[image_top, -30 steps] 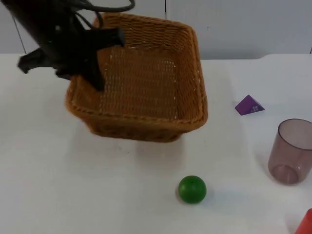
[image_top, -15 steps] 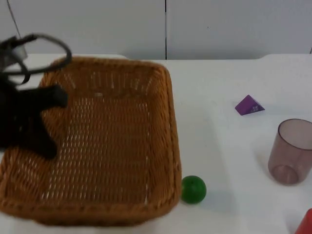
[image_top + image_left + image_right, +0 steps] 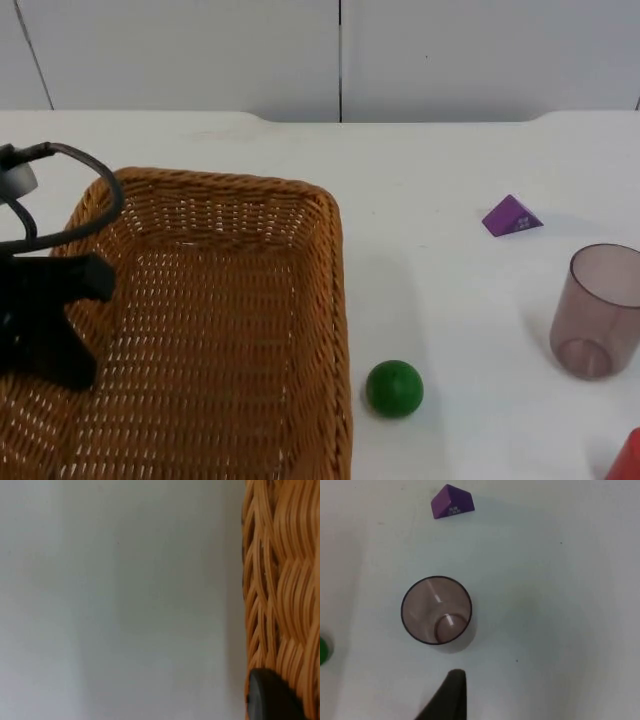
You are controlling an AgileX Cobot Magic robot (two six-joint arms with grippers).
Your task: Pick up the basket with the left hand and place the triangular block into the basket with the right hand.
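The woven orange basket (image 3: 336, 300) fills the front left of the top view, held up off the table. My left gripper (image 3: 66, 328) is shut on its left rim. In the left wrist view the basket wall (image 3: 280, 580) stands beside a black fingertip (image 3: 270, 696). The purple triangular block (image 3: 512, 216) lies on the white table at the right, apart from everything. The right wrist view looks down on the block (image 3: 452, 501), and my right gripper (image 3: 451, 700) hovers over the table on the near side of a cup.
A translucent brownish cup (image 3: 600, 312) stands upright in front of the block, also seen from above (image 3: 436, 611). A green ball (image 3: 394, 388) rests just right of the basket. A red object (image 3: 628, 458) pokes in at the front right corner.
The left gripper has carried the basket from the back centre to the front left, closer to the camera. The block, cup and ball have stayed in place.
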